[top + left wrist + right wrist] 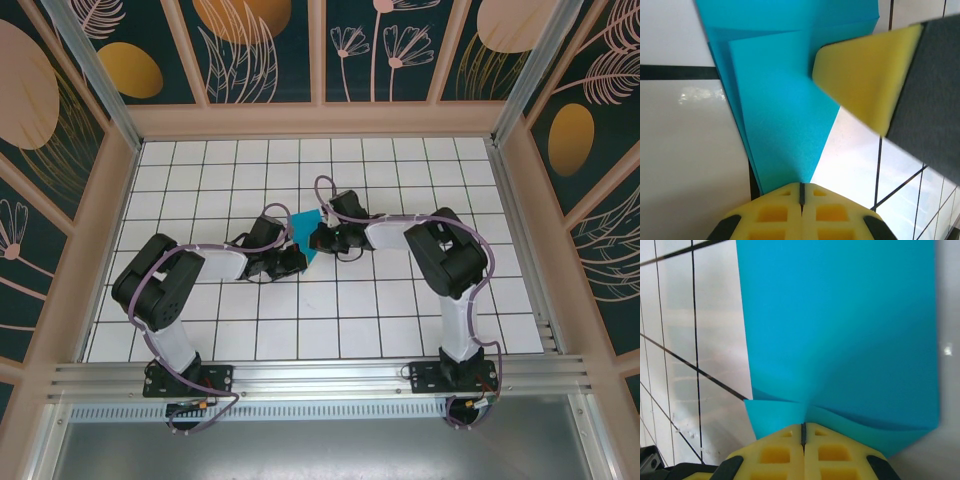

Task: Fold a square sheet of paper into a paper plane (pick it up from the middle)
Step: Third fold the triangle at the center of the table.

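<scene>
A: Okay, quick one, where's the teal paper (304, 232) sitting?
B: Middle of the counter (400, 300), between the two arms, both tools meeting on it. Whether it's lying flat or lifting slightly, I'm not making out.
A: Tools?
B: Left tool (801, 192) is pressing its fingers together, pinching the paper's narrow tapering end. Right tool (803, 432) is doing likewise, pinching a layered edge on the opposite side.
A: Progress?
B: Folds are showing: overlapping layers and diagonal creases in the left wrist view, a small tucked flap by the right tool. So it's not a plain square. I'm judging it roughly midway, nose folds looking done, wing folds and final shaping remaining.
A: Calling it a finished plane?
B: Not yet, it's looking too wide at the right tool's end, no wings standing out.
</scene>
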